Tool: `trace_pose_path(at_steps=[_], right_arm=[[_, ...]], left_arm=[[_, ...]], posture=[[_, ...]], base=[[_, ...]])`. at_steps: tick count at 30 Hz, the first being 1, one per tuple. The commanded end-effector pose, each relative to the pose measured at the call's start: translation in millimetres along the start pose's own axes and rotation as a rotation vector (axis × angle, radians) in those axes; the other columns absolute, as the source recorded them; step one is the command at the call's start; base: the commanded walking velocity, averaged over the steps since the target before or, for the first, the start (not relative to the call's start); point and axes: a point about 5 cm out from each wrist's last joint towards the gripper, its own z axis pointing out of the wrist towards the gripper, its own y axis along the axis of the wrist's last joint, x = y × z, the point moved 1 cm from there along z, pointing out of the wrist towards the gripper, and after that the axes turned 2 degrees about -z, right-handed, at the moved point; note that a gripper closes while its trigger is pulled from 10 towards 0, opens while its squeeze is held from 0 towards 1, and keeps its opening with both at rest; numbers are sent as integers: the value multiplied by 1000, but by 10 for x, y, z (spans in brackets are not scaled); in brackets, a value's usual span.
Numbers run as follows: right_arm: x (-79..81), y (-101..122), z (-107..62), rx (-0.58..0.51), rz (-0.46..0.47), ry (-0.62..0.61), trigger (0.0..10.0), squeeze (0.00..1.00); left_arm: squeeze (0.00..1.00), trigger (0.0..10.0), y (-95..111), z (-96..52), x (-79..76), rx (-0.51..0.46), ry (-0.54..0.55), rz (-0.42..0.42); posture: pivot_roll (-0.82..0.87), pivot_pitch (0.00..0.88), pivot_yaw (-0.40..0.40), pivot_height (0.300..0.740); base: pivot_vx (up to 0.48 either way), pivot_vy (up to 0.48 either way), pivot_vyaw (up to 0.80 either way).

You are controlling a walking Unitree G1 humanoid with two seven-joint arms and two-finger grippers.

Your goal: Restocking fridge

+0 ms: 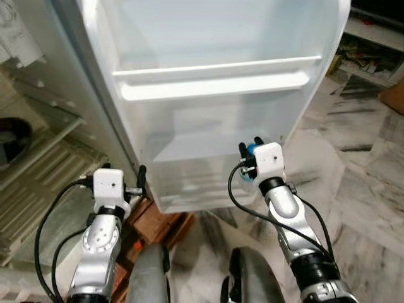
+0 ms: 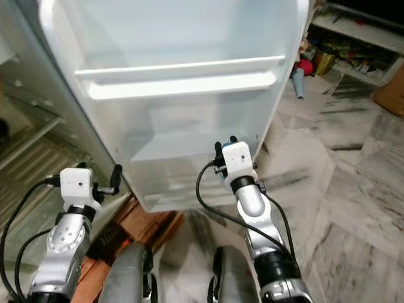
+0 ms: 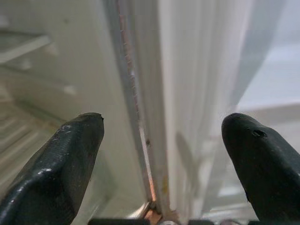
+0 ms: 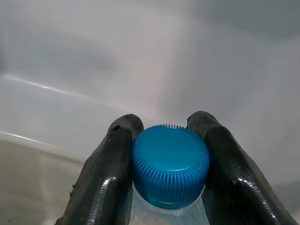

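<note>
Gripping a clear bottle (image 4: 169, 213) by its ribbed blue cap (image 4: 170, 165), the right gripper (image 1: 250, 149) reaches into the lower bin (image 1: 208, 189) of an open white fridge door (image 1: 214, 95). Both black fingers (image 4: 105, 180) press against opposite sides of the cap, which sits squarely between them in the right wrist view. From the head camera, a spot of blue shows just ahead of the white wrist housing, with the fingertips pointing at the translucent door wall. Little of the bottle's body can be made out beyond a clear shoulder under the cap.

Off to the robot's left, the left gripper (image 1: 140, 178) hovers by the hinge edge of the door, its fingers (image 3: 61, 164) spread wide with nothing between them. Its wrist camera looks along the seam where the door meets the fridge cabinet (image 3: 61, 84), with pale shelf ledges blurred on one side.

Above the bin, a white door shelf (image 1: 218, 79) runs across the door. A marble floor (image 1: 353, 183) with grey veining stretches to the robot's right, where a low shelf (image 2: 360, 44) holds assorted clutter near a red object (image 2: 305, 66). A reddish-brown wooden block (image 1: 158, 224) lies on the floor beneath the door's lower corner.
</note>
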Motion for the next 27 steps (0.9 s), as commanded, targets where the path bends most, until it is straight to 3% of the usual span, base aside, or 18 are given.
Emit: trace_pose_path(at_steps=[1,11,22,27], right_arm=[[15,50,26,-27,0,-1,10000,0],[46,25,15,-22,34,5,10000,0],[80,63,50,-46,50,16,10000,0],[82,117,80,-79,14,35,10000,0]], left_arm=[[0,10000,-42,-20,22,23,8,10],[0,10000,-31,-19,10,25,-4,13],[0,10000,-24,-21,-12,25,-15,7],[0,10000,-8,-44,-9,20,-7,1]], posture=[[92,116,2,646],[100,119,5,646],[106,119,9,576],[115,133,13,572]], base=[[0,0,0],[0,0,0],[0,0,0],[0,0,0]])
